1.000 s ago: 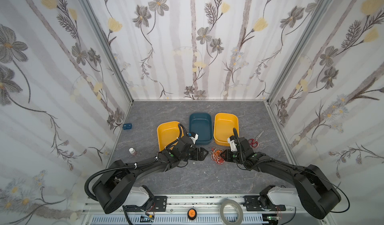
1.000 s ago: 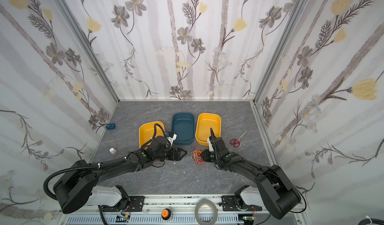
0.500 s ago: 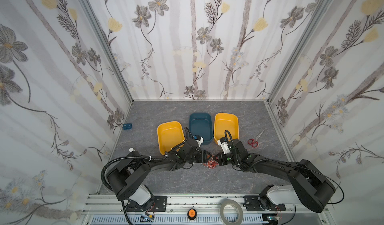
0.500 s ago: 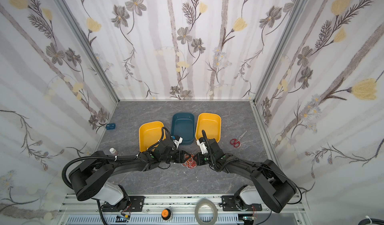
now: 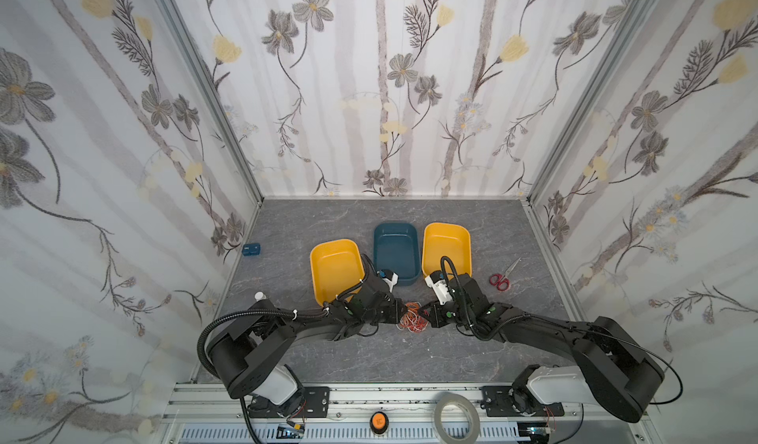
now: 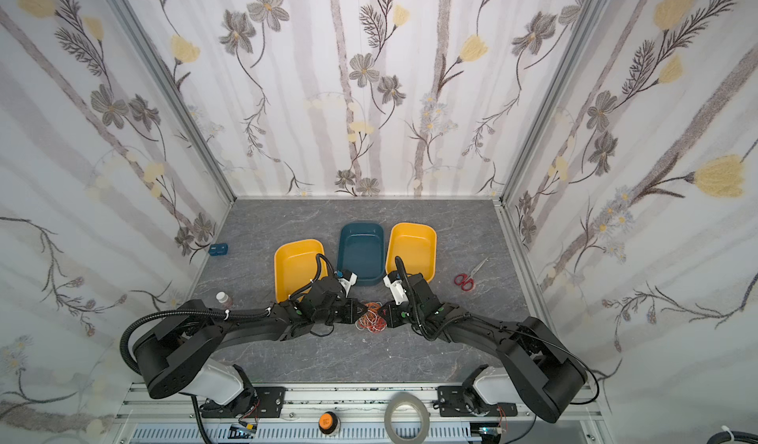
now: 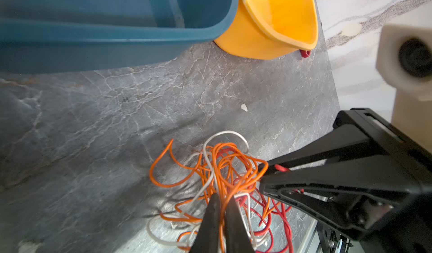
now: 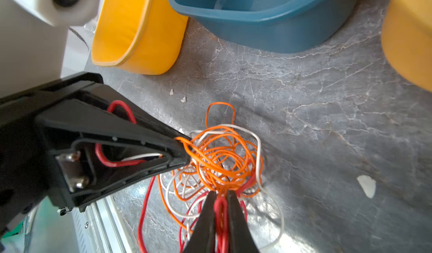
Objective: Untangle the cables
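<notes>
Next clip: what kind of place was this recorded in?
Probably a purpose-built robot test booth, not a home: floral-papered walls box in a grey tabletop, the left arm and right arm are mounted at an aluminium rail, with an orange button in front.

Glossy plastic blue tray [image 5: 396, 253], matt stone-look tabletop [image 5: 410, 351]

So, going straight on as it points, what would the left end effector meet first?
The cables, which the left end effector pinches; the right end effector looks just off that line, depth unclear.
</notes>
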